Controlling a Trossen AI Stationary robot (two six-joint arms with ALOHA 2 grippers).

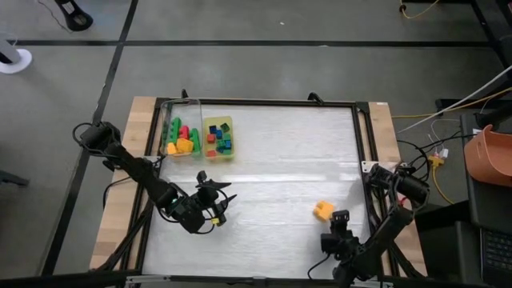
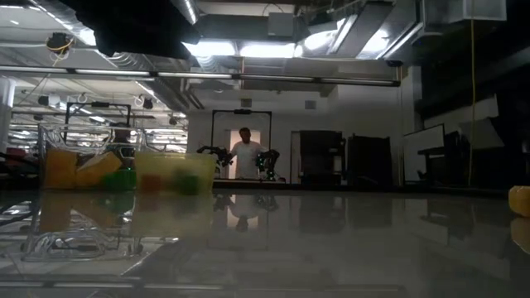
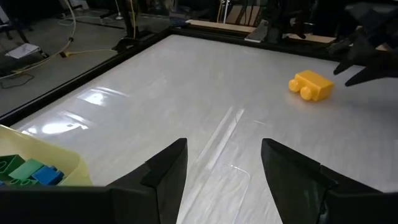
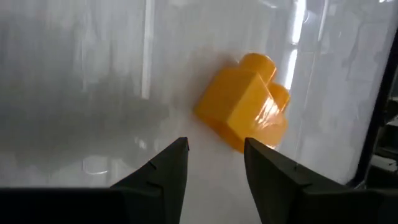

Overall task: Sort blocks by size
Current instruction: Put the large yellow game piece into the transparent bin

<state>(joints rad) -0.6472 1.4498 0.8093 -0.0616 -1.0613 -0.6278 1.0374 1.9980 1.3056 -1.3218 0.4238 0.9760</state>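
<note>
Blocks (image 1: 182,138) of green, red and orange sit in the clear container (image 1: 192,104) at the far left of the worktop (image 1: 280,160), and smaller red, blue and green cubes (image 1: 220,140) fill the yellow tray (image 1: 218,121) touching its right side. One orange brick (image 1: 323,210) lies alone on the bare surface toward the near right, studs pointing sideways. The right end effector (image 4: 214,163) hovers just beside that brick with its fingers spread and nothing between them. The left end effector (image 3: 224,165) hangs over the near left part of the worktop, fingers also spread and empty, well apart from the brick. A person (image 2: 245,154) stands in the room far behind.
</note>
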